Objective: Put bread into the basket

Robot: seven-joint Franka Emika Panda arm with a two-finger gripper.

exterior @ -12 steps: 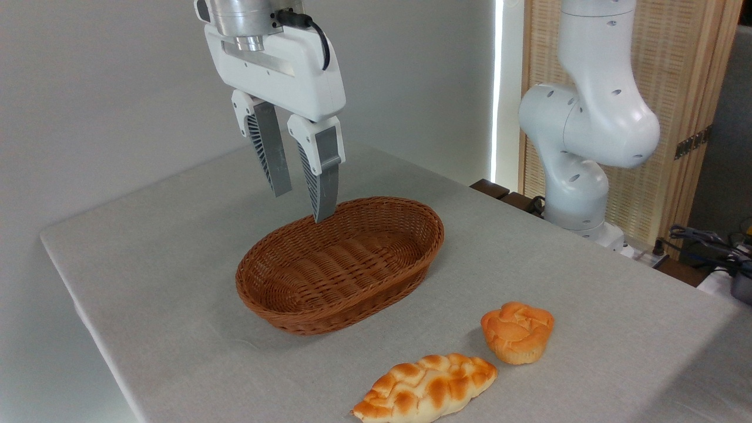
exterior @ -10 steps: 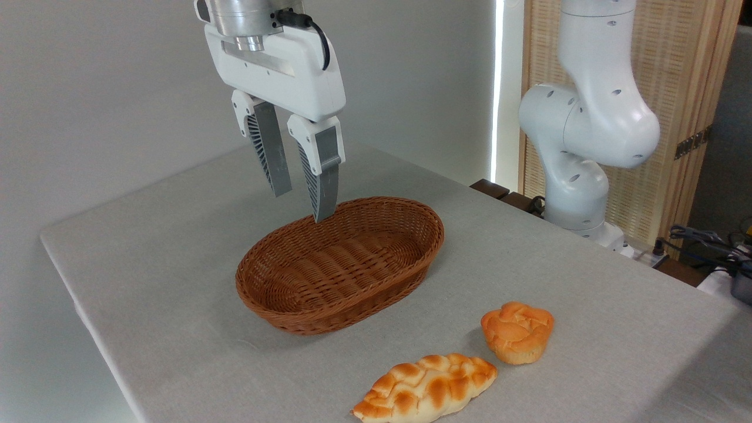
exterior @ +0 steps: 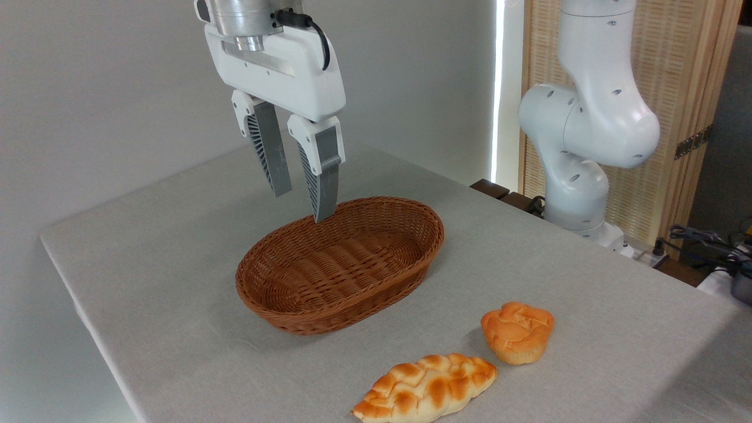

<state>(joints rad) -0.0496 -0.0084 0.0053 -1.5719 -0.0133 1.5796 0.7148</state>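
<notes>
Empty pincer poised over the basket, bun not yet fetched.

The gripper [exterior: 304,207] hangs above the far rim of the wicker basket [exterior: 276,311], fingers fully spread and holding nothing. The muffin-shaped bun [exterior: 517,332] sits on the grey tablecloth [exterior: 153,235], well apart to the right and nearer, just beside the braided loaf [exterior: 426,389]. I'd say the reach comes next: swing across, descend, straddle the bun.

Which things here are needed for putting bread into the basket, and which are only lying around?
Needed:
- bread, on the table
- basket, empty
- pincer, open, holding nothing

Only lying around:
- braided loaf
</notes>
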